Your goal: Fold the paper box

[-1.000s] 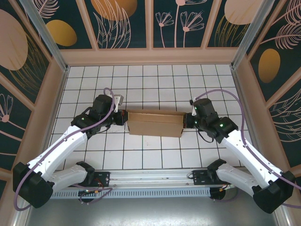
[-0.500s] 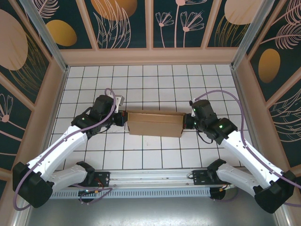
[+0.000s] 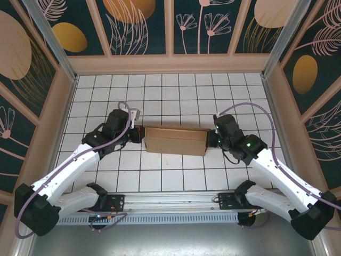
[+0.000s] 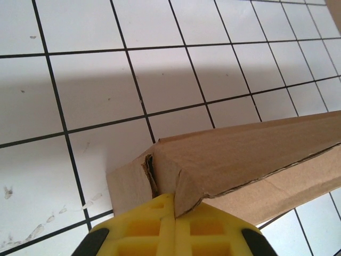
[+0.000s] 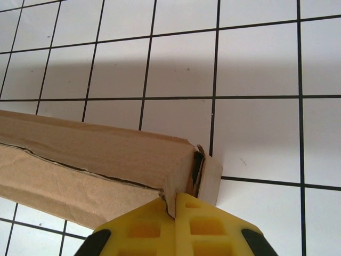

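Top external: squeezing plain brown cardboard paper box endwise, midway across white gridded table, already looking like a shallow closed rectangle. Pressing left gripper and right gripper against opposite ends, yellow fingers together, clamping the cardboard edges. Probably seating end flaps; needing even inward pushing next, risking buckling. Sitting well apart from patterned walls.

Overhead camera looks down — wrist cameras close on paper box.

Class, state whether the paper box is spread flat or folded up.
Folded up: the paper box forms a shallow block with creased corners and raised walls.
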`<state>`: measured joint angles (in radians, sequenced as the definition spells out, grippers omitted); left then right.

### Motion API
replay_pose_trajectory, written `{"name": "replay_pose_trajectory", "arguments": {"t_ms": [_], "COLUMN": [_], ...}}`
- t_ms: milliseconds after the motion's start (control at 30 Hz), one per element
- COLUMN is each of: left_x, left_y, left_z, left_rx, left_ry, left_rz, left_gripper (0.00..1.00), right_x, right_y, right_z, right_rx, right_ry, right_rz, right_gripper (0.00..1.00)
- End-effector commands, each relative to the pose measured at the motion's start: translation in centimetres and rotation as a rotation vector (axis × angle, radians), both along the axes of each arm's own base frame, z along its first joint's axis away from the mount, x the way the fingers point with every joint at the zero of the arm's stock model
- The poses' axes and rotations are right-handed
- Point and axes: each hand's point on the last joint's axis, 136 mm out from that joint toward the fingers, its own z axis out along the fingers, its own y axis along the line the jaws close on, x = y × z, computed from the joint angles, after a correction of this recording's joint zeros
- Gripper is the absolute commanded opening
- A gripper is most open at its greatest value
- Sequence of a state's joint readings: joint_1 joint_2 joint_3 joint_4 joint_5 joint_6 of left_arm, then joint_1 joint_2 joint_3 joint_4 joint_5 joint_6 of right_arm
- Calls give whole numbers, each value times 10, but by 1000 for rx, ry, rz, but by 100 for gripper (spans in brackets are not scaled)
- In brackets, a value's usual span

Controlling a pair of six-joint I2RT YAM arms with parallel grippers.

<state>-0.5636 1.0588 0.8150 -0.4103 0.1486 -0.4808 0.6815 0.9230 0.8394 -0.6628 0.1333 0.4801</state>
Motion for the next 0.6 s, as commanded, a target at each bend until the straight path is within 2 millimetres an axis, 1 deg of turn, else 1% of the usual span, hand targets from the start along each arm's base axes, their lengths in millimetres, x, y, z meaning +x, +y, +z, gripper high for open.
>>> {"name": "replay_pose_trajectory", "arguments": {"t_ms": [0,133,233,400,467,567], "left_x": [-27,-33,-37,-36,-36,-38], "left_y": [12,11,8,9,11,13], "left_z": [-42,-50,-58,-68,-73,-78], "left_rx": [48,44,47,66,84,99], "left_ry": [157,172,181,189,194,199], "left_rz": [32,36,34,45,58,56], "left_gripper": [0,0,0,0,0,0], "right_x": [-22,-21,-19,-23,-25,-24], "right_y": [-21,-25,-24,-21,-22,-24], "right_z": [-33,-36,-40,-62,-67,-60], "right_rx": [-87,-52,-38,-5,-4,2], "right_ry": [99,64,61,103,112,88], "right_rz": [-67,-124,-145,-164,-172,-177], "right_gripper": [0,0,0,0,0,3]}}
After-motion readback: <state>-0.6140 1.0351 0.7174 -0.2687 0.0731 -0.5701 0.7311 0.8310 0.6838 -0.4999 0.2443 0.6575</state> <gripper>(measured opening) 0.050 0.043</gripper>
